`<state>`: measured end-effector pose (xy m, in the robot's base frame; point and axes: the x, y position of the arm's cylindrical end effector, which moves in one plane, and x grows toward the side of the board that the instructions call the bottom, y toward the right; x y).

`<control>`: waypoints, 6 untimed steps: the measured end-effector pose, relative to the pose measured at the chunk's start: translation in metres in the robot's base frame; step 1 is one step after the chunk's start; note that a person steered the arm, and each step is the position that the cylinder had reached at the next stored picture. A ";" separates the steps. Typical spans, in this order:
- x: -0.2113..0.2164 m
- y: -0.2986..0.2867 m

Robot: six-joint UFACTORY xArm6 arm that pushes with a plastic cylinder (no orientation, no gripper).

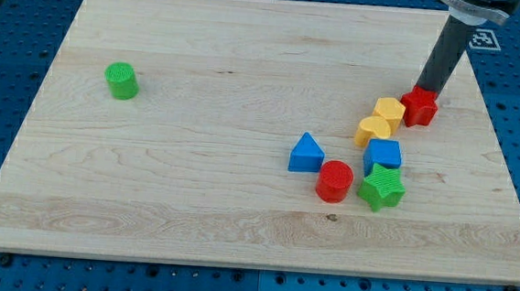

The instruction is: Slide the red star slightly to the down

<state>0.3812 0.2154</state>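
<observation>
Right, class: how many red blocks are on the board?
2. The red star sits at the view's right, with my tip at its top edge. The red cylinder lies lower, between the blue triangle and green star. None seems hidden.

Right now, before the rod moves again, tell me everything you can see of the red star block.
The red star-shaped block looks like ridged, matte red plastic, lying flat on the pale wooden board near the view's upper right. Its points are hard to make out at this size. My tip sits at its top edge, apparently touching it, with the dark rod rising toward the view's top. On the view's left, a yellow block lies right beside it, seemingly in contact. Nothing rests on it.
</observation>
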 end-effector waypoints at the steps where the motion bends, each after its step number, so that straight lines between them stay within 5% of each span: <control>1: 0.003 0.005; 4: -0.040 -0.010; 6: -0.020 -0.016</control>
